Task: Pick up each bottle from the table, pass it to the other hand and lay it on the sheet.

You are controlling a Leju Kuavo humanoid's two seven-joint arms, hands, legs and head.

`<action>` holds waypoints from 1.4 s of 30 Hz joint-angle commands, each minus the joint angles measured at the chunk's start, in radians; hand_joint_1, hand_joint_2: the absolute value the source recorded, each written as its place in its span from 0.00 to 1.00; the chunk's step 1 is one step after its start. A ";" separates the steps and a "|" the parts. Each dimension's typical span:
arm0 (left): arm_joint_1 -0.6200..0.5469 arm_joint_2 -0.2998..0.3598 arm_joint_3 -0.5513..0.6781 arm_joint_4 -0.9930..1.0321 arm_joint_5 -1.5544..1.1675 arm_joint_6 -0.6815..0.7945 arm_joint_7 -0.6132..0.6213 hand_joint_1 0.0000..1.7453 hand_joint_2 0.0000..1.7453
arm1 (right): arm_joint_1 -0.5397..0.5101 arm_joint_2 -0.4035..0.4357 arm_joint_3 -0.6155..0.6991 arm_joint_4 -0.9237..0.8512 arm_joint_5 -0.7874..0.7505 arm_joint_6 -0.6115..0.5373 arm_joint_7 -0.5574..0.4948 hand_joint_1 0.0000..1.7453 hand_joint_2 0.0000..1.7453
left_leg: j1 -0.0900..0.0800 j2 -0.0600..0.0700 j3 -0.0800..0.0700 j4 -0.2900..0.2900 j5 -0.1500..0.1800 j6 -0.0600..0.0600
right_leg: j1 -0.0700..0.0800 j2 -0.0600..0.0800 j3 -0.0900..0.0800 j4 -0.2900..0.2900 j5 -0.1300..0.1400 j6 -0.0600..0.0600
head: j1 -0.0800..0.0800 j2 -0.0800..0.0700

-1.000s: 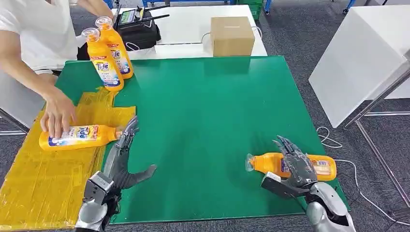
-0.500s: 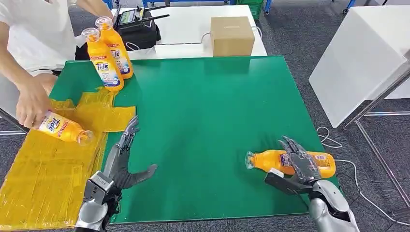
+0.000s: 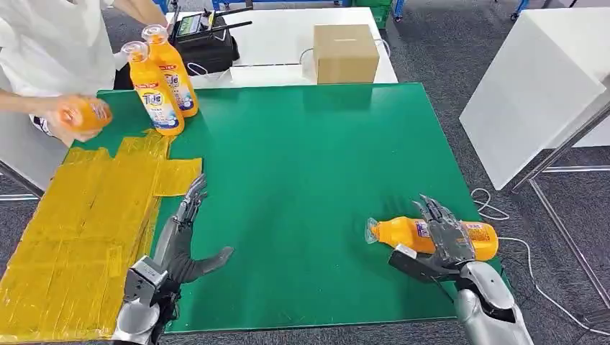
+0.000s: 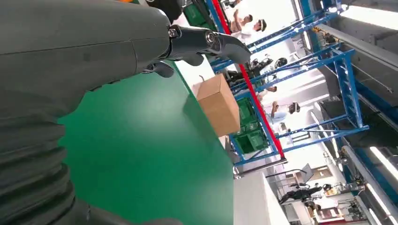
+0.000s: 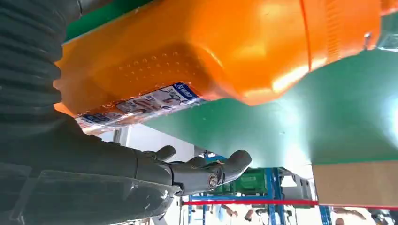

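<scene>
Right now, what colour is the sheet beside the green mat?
Yellow sheet, clearest in the head view.

Glossy orange plastic bottle point(image 3: 431, 238)

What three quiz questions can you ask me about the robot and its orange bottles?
1. True or false: the detergent bottle under the right hand lies on its side.
2. How many Tide bottles stand upright at the far corner of the green mat? A one, B two, C four.
3. Fill in: the left hand holds ____.

Key: 1 true; 2 B; 3 nothing.
</scene>
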 commanded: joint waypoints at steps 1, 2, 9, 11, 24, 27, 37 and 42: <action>-0.011 0.019 0.005 0.029 0.000 0.000 0.006 0.00 1.00 | -0.011 0.010 0.021 -0.006 0.000 -0.003 0.007 0.00 1.00 | 0.000 0.002 0.004 -0.001 -0.002 0.000 | 0.000 0.001 0.004 -0.001 -0.001 0.000 | 0.000 0.000; -0.011 0.019 0.005 0.029 0.000 0.000 0.006 0.00 1.00 | -0.011 0.010 0.021 -0.006 0.000 -0.003 0.007 0.00 1.00 | 0.000 0.001 0.003 -0.001 -0.001 0.000 | 0.000 0.001 0.003 -0.001 -0.001 0.000 | 0.000 0.000; -0.011 0.019 0.005 0.029 0.000 0.000 0.006 0.00 1.00 | -0.011 0.010 0.021 -0.006 0.000 -0.003 0.007 0.00 1.00 | 0.000 0.001 0.003 -0.001 -0.001 0.000 | 0.000 0.000 0.002 -0.001 -0.001 0.000 | 0.000 0.000; -0.011 0.019 0.005 0.029 0.000 0.000 0.006 0.00 1.00 | -0.011 0.010 0.021 -0.006 0.000 -0.003 0.007 0.00 1.00 | 0.000 0.001 0.004 -0.001 -0.002 0.000 | 0.000 0.001 0.004 -0.001 -0.001 -0.001 | 0.000 0.000; 0.011 0.002 0.026 0.025 -0.001 -0.001 0.020 0.00 1.00 | 0.091 -0.040 0.064 -0.154 0.067 0.025 0.078 0.00 1.00 | 0.000 0.000 0.006 -0.001 -0.003 0.000 | 0.000 -0.001 0.006 -0.001 -0.003 0.000 | 0.000 0.000; 0.015 0.007 0.030 0.037 -0.002 -0.002 0.023 0.00 1.00 | 0.137 -0.102 0.064 -0.173 0.078 0.072 0.107 0.00 1.00 | 0.000 -0.001 0.004 -0.001 -0.002 0.000 | 0.000 -0.001 0.004 -0.001 -0.002 0.000 | 0.000 0.000; 0.004 0.002 0.033 0.062 0.000 -0.008 0.031 0.00 1.00 | 0.054 -0.103 0.029 -0.039 0.157 0.071 0.177 0.00 1.00 | -0.001 0.003 0.006 -0.001 -0.003 0.001 | -0.001 0.001 0.005 -0.002 -0.001 0.000 | 0.000 0.000; 0.001 -0.002 0.038 0.071 0.000 -0.009 0.032 0.00 1.00 | 0.015 -0.094 0.025 0.011 0.183 0.063 0.194 0.00 1.00 | -0.001 0.003 0.006 -0.002 -0.002 0.001 | -0.001 0.001 0.005 -0.002 0.000 0.000 | 0.000 0.000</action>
